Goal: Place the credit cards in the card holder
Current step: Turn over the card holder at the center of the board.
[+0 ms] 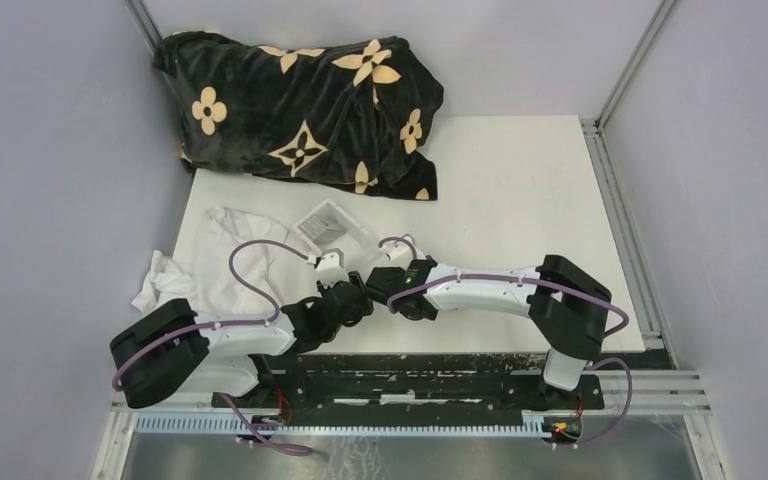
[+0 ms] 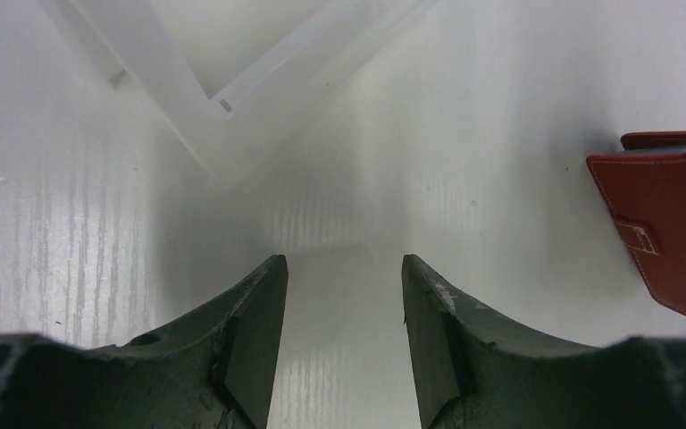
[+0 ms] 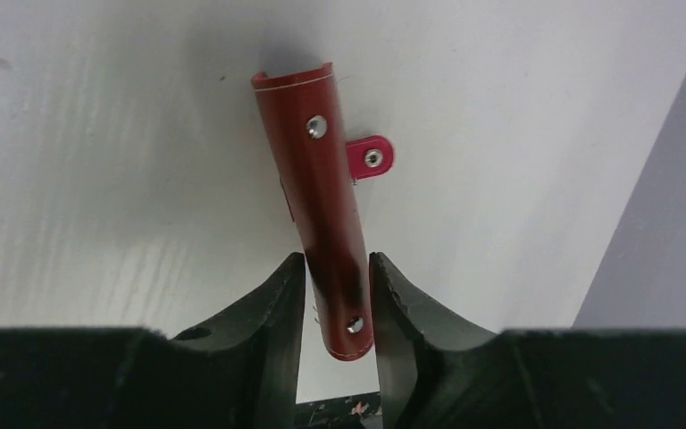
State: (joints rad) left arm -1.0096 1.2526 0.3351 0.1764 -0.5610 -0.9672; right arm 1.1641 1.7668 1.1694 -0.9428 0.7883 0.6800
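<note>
The red card holder (image 3: 317, 170) is held edge-on between the fingers of my right gripper (image 3: 338, 259), which is shut on its lower end. Its snap tab (image 3: 371, 157) sticks out to the right. The holder also shows at the right edge of the left wrist view (image 2: 670, 223), with a thin pale blue-grey edge along its top. My left gripper (image 2: 344, 259) is open and empty just above the white table, left of the holder. In the top view both grippers (image 1: 332, 264) (image 1: 380, 272) meet mid-table and hide the holder. No loose credit cards show clearly.
A clear plastic box (image 1: 325, 225) with something grey in it lies just beyond the grippers; its corner is in the left wrist view (image 2: 232, 89). A crumpled white cloth (image 1: 210, 265) lies at the left. A black flowered blanket (image 1: 300, 105) fills the back.
</note>
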